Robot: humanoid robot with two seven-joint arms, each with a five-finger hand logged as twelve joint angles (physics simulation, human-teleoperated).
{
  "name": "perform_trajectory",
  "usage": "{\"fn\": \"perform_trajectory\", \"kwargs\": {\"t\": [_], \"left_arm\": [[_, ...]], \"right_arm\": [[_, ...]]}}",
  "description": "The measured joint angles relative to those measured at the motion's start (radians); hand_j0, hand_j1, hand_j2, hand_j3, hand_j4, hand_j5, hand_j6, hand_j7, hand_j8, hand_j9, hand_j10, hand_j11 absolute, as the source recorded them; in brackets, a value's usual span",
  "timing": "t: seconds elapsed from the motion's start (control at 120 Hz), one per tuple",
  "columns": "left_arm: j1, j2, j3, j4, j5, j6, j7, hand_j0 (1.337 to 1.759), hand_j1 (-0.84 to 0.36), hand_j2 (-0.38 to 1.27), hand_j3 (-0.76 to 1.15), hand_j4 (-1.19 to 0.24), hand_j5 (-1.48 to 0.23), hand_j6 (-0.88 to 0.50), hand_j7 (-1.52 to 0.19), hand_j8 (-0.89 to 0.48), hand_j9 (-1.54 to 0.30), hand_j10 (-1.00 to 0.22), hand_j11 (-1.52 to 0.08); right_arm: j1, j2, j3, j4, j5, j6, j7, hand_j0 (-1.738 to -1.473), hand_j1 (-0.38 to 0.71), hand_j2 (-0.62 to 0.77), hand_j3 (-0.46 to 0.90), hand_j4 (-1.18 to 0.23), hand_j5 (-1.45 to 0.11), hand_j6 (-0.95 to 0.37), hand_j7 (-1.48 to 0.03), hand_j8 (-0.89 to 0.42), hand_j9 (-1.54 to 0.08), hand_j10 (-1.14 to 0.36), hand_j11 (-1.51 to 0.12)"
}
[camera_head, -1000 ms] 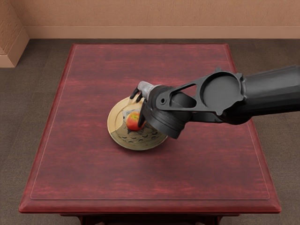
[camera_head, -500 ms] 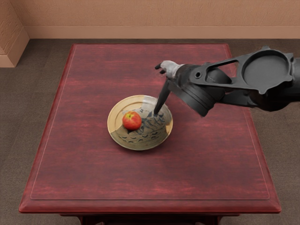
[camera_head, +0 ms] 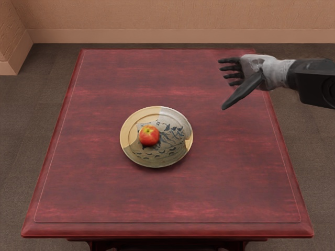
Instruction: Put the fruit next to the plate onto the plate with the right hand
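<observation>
A red apple [camera_head: 149,135] lies on the tan and grey patterned plate [camera_head: 172,147], a little left of its middle. The plate sits near the centre of the red wooden table [camera_head: 94,183]. My right hand [camera_head: 239,78] hovers above the table's far right part, well away from the plate, with its fingers spread and nothing in them. Its arm comes in from the right edge. The left arm is out of view.
The table top [camera_head: 225,172] has a raised rim all round. Brown floor surrounds it, and a beige wall runs along the back.
The right hand let go of the apple on the plate, then lifted and drew back up and to the right. The apple stays on the plate.
</observation>
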Motion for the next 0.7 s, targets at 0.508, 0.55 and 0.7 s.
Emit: {"fn": "perform_trajectory", "kwargs": {"t": [0.508, 0.55, 0.7], "left_arm": [[0.000, 0.000, 0.000, 0.000, 0.000, 0.000, 0.000, 1.658, 0.07, 0.05, 0.00, -0.23, -0.30, -0.23, -0.30, -0.23, -0.30, -0.23, -0.30], [0.000, 0.000, 0.000, 0.000, 0.000, 0.000, 0.000, 1.658, 0.07, 0.05, 0.00, -0.23, -0.30, -0.23, -0.30, -0.23, -0.30, -0.23, -0.30], [0.000, 0.000, 0.000, 0.000, 0.000, 0.000, 0.000, 1.658, 0.07, 0.05, 0.00, -0.23, -0.30, -0.23, -0.30, -0.23, -0.30, -0.23, -0.30]], "right_arm": [[-0.290, -0.219, 0.165, -0.215, 0.044, 0.665, 0.218, -1.658, -0.29, -0.01, 0.00, -0.05, -0.07, -0.05, -0.07, -0.05, -0.07, -0.05, -0.07], [-0.299, -0.220, 0.169, -0.227, 0.047, 0.672, 0.222, -1.658, -0.29, -0.01, 0.00, -0.05, -0.07, -0.05, -0.07, -0.05, -0.07, -0.05, -0.07], [-0.312, -0.220, 0.174, -0.245, 0.054, 0.682, 0.228, -1.658, -0.29, -0.01, 0.00, -0.05, -0.07, -0.05, -0.07, -0.05, -0.07, -0.05, -0.07]]}}
